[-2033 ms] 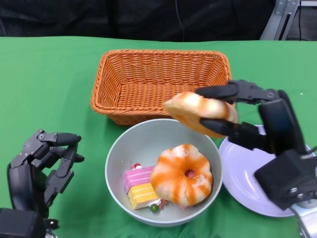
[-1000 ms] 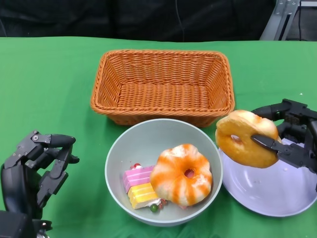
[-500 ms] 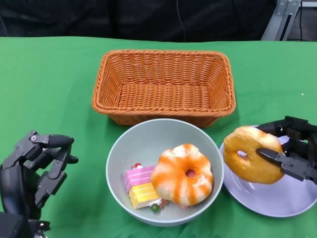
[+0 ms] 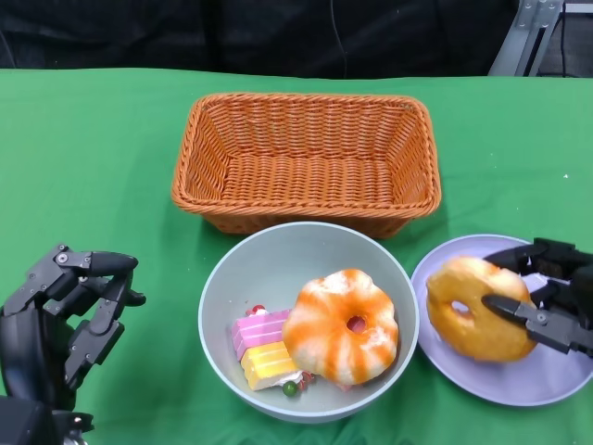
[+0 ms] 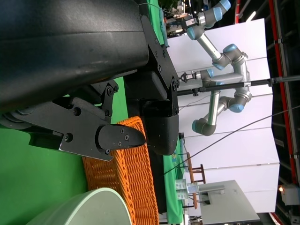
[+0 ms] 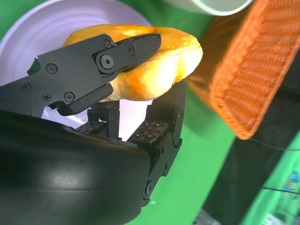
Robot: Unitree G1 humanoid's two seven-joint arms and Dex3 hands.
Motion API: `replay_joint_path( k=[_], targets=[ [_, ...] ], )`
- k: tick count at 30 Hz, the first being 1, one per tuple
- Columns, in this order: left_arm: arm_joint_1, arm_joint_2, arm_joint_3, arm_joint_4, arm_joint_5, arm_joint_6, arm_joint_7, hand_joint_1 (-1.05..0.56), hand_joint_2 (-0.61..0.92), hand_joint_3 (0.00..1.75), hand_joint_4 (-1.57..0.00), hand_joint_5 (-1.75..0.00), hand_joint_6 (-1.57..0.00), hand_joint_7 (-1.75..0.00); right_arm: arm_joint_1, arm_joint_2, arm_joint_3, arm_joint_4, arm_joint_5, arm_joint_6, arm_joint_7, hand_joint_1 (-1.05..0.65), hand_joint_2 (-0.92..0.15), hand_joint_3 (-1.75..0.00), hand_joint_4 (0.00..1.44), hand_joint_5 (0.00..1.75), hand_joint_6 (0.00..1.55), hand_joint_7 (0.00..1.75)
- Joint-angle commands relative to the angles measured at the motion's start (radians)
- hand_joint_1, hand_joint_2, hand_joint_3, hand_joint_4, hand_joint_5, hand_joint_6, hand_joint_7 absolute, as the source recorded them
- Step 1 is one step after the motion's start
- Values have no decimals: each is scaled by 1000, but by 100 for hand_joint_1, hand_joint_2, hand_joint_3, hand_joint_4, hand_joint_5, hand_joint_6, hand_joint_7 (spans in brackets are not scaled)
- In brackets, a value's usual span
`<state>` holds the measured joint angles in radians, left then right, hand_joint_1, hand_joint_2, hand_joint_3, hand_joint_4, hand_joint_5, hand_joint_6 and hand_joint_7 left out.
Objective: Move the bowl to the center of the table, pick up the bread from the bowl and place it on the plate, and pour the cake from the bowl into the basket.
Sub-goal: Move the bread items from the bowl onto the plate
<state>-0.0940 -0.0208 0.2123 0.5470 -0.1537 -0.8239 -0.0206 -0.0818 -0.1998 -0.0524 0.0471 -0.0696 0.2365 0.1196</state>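
Note:
A grey-green bowl [image 4: 243, 278] sits at the table's near middle, holding an orange-striped bread [image 4: 341, 326] and pink and yellow cake pieces [image 4: 261, 349]. My right hand [image 4: 548, 298] grips a golden ring-shaped bread [image 4: 473, 310] low over the lilac plate [image 4: 505, 375] at the right. In the right wrist view the bread [image 6: 154, 61] is clamped between black fingers [image 6: 93, 70] over the plate [image 6: 51, 23]. My left hand [image 4: 69, 311] hovers at the lower left, holding nothing, fingers apart. The orange wicker basket [image 4: 306, 158] stands empty behind the bowl.
Green cloth covers the table. The basket's corner [image 6: 262, 61] and the bowl rim [image 5: 84, 211] show in the wrist views. A metal stand leg [image 4: 528, 28] rises at the far right. Robot arms [image 5: 215, 61] stand in the background.
My right hand has carried the ring bread from above the bowl rightwards and down onto the plate area. The left hand has barely shifted.

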Motion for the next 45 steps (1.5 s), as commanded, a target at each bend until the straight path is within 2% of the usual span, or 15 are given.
replay_joint_path(
  k=[1,11,17,23,28,33,45],
  targets=[
    [9,18,12,2,-5,-2,-8,-6,92,31,-80,-136,-87,-94,-10,-8,-3,5,-2,8,-8,-11,-92,-14,62,133,76,76],
    [13,19,10,-5,10,0,-1,-8,92,31,-80,-135,-88,-93,-9,-11,14,59,-34,-40,-27,-10,-92,-15,65,118,80,64],
    [18,17,8,-15,9,9,-2,-7,92,32,-80,-136,-88,-93,-3,-4,18,86,-53,-112,-51,-9,-92,-17,69,105,82,53],
    [19,18,7,-15,13,7,-2,-6,92,33,-78,-138,-87,-93,5,5,31,81,-87,-140,-92,-9,-92,-17,59,96,80,34],
    [19,16,7,-14,12,10,-1,-7,92,33,-78,-138,-87,-95,11,-13,64,95,-179,-206,-151,-14,-92,-9,63,54,82,9],
    [20,17,11,-13,28,5,10,-6,92,32,-78,-138,-87,-95,23,-16,79,63,-227,-185,-160,-21,-92,-8,54,32,75,2],
    [19,17,11,-11,4,4,-9,-6,92,32,-79,-137,-86,-95,43,-19,101,6,-276,-127,-148,-31,-92,-10,42,15,62,0]
  ],
)
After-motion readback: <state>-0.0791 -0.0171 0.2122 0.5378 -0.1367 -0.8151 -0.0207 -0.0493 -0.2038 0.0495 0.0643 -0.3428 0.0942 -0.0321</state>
